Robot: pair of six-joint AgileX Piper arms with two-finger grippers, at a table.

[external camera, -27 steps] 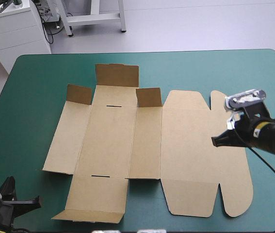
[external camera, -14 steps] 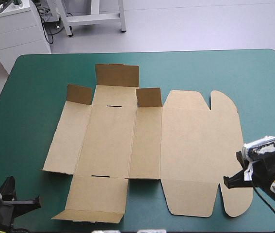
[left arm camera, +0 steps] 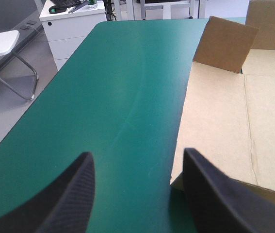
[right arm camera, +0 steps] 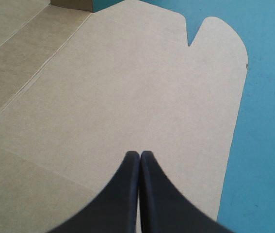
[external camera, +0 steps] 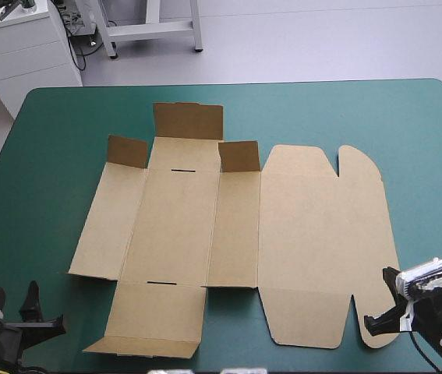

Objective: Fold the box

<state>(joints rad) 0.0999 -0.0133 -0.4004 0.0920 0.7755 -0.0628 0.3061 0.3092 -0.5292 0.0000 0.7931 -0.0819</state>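
Mostly flat, the box (external camera: 306,234) lies by the right gripper (external camera: 369,322).

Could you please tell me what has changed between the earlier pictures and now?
The right claw, shut, has drawn back across the box toward the table's near right corner. The left claw has opened at the near left corner. The box lies where it was, untouched.

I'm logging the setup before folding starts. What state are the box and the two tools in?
box: unfolded, lying mostly flat on the table, far flaps standing up
left tool: open, holding nothing, by the box's near left corner
right tool: shut, holding nothing, over the box's near right part
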